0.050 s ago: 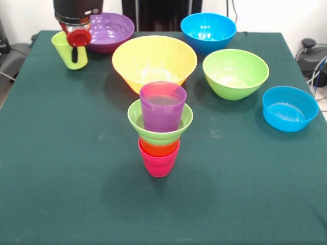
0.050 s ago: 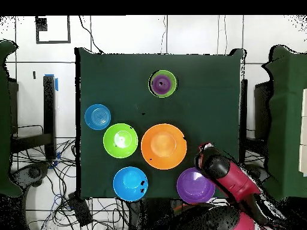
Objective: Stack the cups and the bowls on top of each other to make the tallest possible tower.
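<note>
The tower (image 1: 160, 133) stands mid-table: a red-pink cup (image 1: 158, 164) at the bottom, then an orange cup (image 1: 159, 148), a small lime green bowl (image 1: 153, 124) and a purple cup (image 1: 163, 106) on top. In the overhead view the tower (image 2: 163, 83) shows as a purple cup inside a green ring. At the far left my gripper (image 1: 76, 47) is shut on the rim of a lime green cup (image 1: 69, 53), which hangs tilted, one finger inside it. From above, the arm hides that cup and only the gripper (image 2: 205, 151) shows.
Loose bowls stand behind and right of the tower: a large orange-yellow bowl (image 1: 154, 58), a purple bowl (image 1: 110, 29) right behind the gripper, a blue bowl (image 1: 208, 30), a medium lime green bowl (image 1: 235, 72) and a smaller blue bowl (image 1: 289, 108) near the right edge.
</note>
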Controlling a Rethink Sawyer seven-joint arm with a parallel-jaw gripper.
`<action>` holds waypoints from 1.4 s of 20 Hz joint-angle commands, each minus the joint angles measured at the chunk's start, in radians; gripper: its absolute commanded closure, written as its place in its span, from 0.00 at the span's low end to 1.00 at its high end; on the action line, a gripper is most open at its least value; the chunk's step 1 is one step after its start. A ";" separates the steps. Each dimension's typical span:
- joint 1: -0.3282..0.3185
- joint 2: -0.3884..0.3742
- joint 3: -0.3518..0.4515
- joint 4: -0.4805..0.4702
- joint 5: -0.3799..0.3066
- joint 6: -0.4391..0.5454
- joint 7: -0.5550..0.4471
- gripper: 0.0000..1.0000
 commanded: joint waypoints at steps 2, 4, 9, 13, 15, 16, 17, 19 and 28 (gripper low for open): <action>-0.003 -0.014 0.094 -0.140 -0.115 0.158 -0.137 1.00; -0.007 -0.020 0.097 -0.150 -0.151 0.180 -0.147 1.00; -0.039 -0.031 0.140 -0.179 -0.214 0.238 -0.159 1.00; -0.044 -0.052 0.158 -0.188 -0.249 0.279 -0.157 1.00; -0.051 -0.054 0.179 -0.194 -0.275 0.288 -0.173 1.00; -0.053 -0.055 0.186 -0.196 -0.286 0.290 -0.177 1.00; -0.058 -0.056 0.199 -0.201 -0.297 0.295 -0.186 1.00; -0.063 -0.065 0.221 -0.208 -0.323 0.294 -0.200 1.00; -0.055 -0.125 0.286 -0.235 -0.393 0.371 -0.222 1.00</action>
